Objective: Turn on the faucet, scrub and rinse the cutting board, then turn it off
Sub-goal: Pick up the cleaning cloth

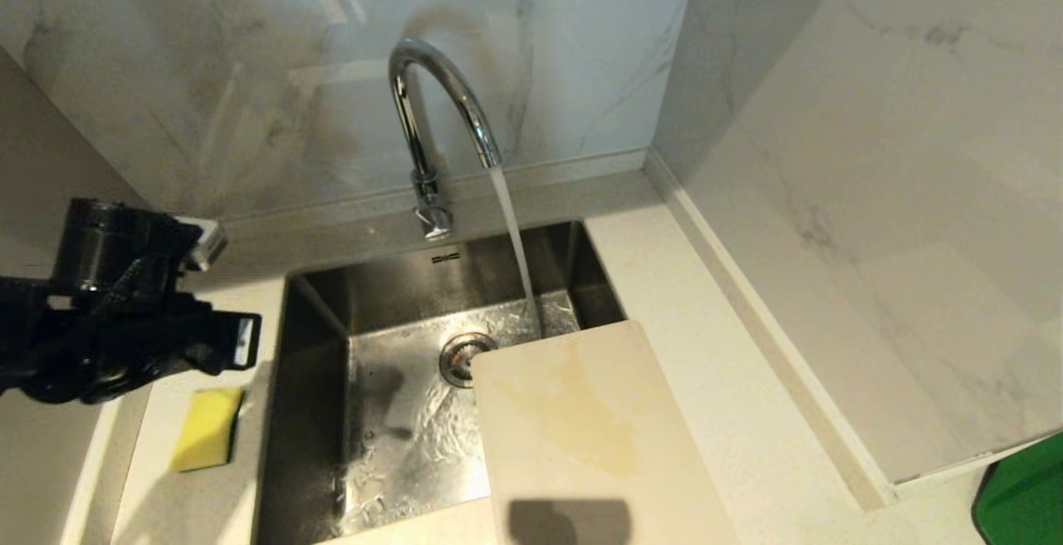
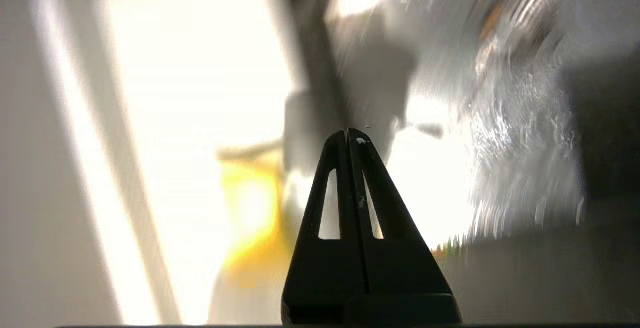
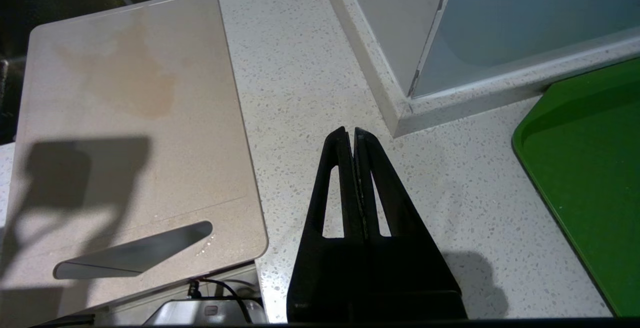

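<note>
- At the back of the sink (image 1: 315, 312), the faucet (image 1: 432, 113) stands against the marble wall, and water (image 1: 515, 238) runs from its spout down into the steel basin, next to the drain (image 1: 461, 355).
- Only the head view shows the faucet and the running water; neither wrist view shows the faucet.
- The cutting board (image 1: 581, 429) lies flat at the right side of the sink, its far end reaching over the basin beside the drain, with a yellowish stain (image 1: 581, 420) on its surface.
- The right wrist view shows what the head view does not: the long slot handle (image 3: 135, 250) near the close end of the cutting board, and the speckled counter (image 3: 300, 93) beside it with a green tray (image 3: 590, 168) at the other side.
- A yellow sponge (image 1: 206, 427) lies on the counter left of the sink; in the left wrist view it is only a yellow blur.
- The left gripper (image 2: 348, 135) hangs in the air left of the sink, above the sponge, its two fingers pressed together with nothing between them.
- The right gripper (image 3: 350, 133) is over the counter, just right of the cutting board, fingers also closed together and empty, touching nothing.
</note>
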Available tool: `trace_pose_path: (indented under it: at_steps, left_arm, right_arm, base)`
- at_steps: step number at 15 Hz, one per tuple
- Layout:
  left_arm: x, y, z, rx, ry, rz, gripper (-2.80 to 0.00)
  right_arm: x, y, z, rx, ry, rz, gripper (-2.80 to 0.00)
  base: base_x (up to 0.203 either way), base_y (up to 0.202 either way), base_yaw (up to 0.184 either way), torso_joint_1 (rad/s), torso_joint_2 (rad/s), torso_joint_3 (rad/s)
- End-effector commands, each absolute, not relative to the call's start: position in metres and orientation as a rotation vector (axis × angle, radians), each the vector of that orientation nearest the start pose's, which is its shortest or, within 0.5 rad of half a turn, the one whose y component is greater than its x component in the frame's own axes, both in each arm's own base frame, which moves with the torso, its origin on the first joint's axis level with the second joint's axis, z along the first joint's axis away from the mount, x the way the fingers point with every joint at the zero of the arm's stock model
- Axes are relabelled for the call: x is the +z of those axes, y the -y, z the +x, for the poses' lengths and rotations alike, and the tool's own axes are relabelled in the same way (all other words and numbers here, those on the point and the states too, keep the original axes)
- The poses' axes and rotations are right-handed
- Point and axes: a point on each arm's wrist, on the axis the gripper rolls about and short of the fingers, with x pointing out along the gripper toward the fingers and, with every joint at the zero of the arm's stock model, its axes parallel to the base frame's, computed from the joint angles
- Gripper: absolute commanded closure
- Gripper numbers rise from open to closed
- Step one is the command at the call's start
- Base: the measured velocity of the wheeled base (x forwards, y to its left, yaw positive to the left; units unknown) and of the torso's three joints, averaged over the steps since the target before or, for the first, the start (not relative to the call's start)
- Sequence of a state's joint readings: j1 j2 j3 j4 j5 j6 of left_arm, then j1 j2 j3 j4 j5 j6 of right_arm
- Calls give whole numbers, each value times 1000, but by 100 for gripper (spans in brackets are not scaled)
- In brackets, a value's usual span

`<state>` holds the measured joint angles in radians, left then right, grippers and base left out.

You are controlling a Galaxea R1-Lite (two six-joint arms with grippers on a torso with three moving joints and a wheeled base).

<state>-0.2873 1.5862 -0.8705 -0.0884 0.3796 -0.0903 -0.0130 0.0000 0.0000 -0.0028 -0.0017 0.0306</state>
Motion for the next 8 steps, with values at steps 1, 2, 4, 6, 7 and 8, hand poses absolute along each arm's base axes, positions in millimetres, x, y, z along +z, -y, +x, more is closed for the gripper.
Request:
trace_pose_path:
  at_steps: [1, 2, 4, 6, 7, 8]
  left_arm:
    - [185, 45, 222, 177, -637, 88, 0]
    - [179, 39, 217, 198, -662, 82, 0]
    - [161, 24, 204, 237, -734, 75, 0]
    - [146, 5, 196, 247, -805, 44, 0]
    - [138, -4, 194, 233, -840, 22, 0]
    - [131, -11, 195, 218, -866, -4, -280]
  right_arm:
    - [76, 0, -23, -14, 5, 31, 0]
    - [76, 0, -23, -15, 5, 31, 0]
    - [76, 0, -23, -14, 5, 31, 0]
    - [76, 0, -23, -14, 5, 31, 0]
    - [76, 0, -23, -15, 5, 31, 0]
    - [76, 0, -23, -14, 5, 31, 0]
  base:
    - [0, 0, 0, 0, 0, 0]
    - [0, 0, 0, 0, 0, 0]
    - [0, 0, 0, 0, 0, 0]
    - [0, 0, 0, 0, 0, 0]
    - [0, 0, 0, 0, 0, 0]
    - [0, 0, 0, 0, 0, 0]
